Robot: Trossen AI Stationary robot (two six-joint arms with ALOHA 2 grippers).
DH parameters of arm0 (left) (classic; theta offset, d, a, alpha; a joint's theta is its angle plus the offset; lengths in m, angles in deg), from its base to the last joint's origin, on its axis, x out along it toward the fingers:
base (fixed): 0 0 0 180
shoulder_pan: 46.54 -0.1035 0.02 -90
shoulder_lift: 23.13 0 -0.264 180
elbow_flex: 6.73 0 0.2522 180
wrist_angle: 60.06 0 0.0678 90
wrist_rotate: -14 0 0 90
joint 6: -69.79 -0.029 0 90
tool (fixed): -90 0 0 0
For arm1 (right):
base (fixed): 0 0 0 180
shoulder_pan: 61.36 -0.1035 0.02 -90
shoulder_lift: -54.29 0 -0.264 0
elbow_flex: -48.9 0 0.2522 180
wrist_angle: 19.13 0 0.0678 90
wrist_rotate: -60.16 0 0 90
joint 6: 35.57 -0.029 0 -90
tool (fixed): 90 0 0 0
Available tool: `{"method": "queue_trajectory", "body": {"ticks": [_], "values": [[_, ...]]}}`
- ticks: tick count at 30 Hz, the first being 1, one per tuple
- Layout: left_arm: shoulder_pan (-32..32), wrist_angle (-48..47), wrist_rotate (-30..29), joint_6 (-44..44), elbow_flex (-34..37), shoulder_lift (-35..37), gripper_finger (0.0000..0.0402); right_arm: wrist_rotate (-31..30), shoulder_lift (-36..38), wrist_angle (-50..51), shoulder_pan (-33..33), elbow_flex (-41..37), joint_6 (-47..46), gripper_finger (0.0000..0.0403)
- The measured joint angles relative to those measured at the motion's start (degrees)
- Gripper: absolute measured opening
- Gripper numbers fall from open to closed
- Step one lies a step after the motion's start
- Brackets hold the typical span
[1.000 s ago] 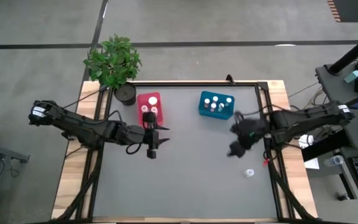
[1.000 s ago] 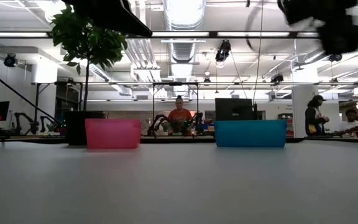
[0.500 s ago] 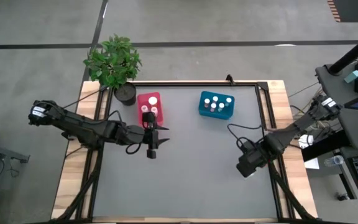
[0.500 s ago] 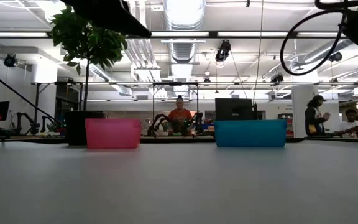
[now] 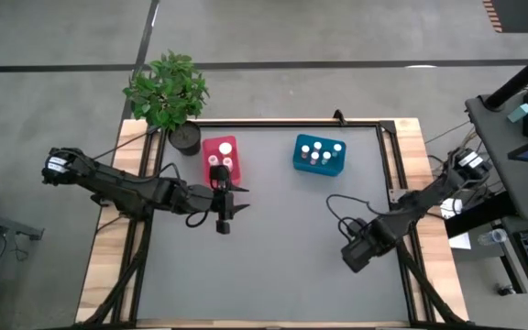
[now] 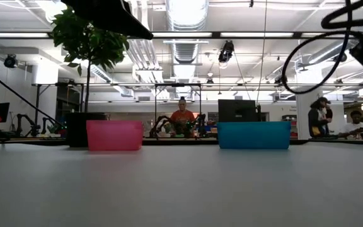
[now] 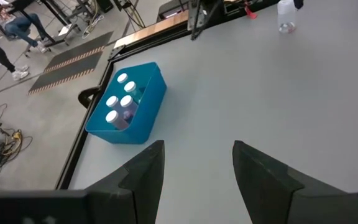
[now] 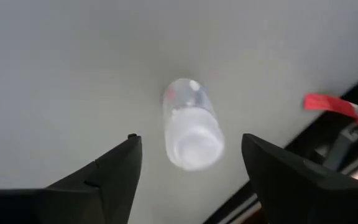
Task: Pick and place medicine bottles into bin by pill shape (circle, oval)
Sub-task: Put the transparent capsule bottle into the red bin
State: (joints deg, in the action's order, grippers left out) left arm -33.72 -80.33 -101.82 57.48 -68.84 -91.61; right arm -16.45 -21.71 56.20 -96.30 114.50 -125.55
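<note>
Right wrist view shows a single clear bottle (image 8: 191, 124) with a white cap standing upright on the grey table (image 8: 55, 62), seen from above between the right gripper (image 8: 191, 163)'s two dark fingers; the jaws are spread wide with the bottle in the gap and touching neither finger, and a red tag (image 8: 334, 106) lies by the table's dark edge rail just beyond. From the high view, the right gripper (image 5: 356, 252) hangs over the near right part of the table, close to the right rail, and the bottle itself is hidden beneath it. The left wrist view catches that same bottle (image 7: 284, 15) far off, standing alone near the table's edge. Farther away, the teal-blue bin (image 5: 319, 155) sits toward the back of the table right of centre and holds several white-capped bottles (image 7: 120, 102), five caps showing in the left wrist view. The pink-red bin (image 5: 220, 156) sits to its left, well apart, with a couple of white caps (image 5: 216, 161) inside. The left gripper (image 5: 224, 218) hovers just in front of the pink-red bin, its jaws parted and holding nothing, as the left wrist view shows. A potted plant (image 5: 169, 95) stands at the back left corner of the table beside the pink-red bin. Low view shows both bins side on, with people seated in the room behind.
</note>
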Motion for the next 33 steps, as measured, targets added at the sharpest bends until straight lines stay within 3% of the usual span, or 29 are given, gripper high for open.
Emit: {"method": "queue_trajectory", "body": {"ticks": [5,12,15,19,21,25,33], "values": [[0.0,0.0,0.0,0.0,0.0,0.0,0.0171,1.2,-2.5,-4.8,0.0,-2.4,1.1,0.0239],[0.0,0.3,0.0,0.0,0.0,0.0,0.0171,2.1,-3.3,-5.4,-0.1,-3.4,1.6,0.0156],[-0.1,6.3,0.0,0.1,1.2,-0.1,0.0171,1.3,-2.0,-5.3,0.6,-3.4,3.0,0.0124],[0.4,16.9,0.0,0.1,5.2,-0.6,0.0171,0.1,-0.3,-6.4,5.5,-3.4,6.6,0.0124],[0.7,21.0,0.0,0.5,6.9,-0.9,0.0171,0.1,0.2,-8.8,9.0,-3.3,10.0,0.0124],[1.1,20.1,0.0,3.0,8.6,-0.6,0.0171,0.0,-1.3,-11.4,17.1,0.2,19.9,0.0124],[2.2,18.5,0.1,3.0,8.7,2.2,0.0171,-0.4,-11.5,-10.8,30.8,16.9,45.6,0.0124]]}}
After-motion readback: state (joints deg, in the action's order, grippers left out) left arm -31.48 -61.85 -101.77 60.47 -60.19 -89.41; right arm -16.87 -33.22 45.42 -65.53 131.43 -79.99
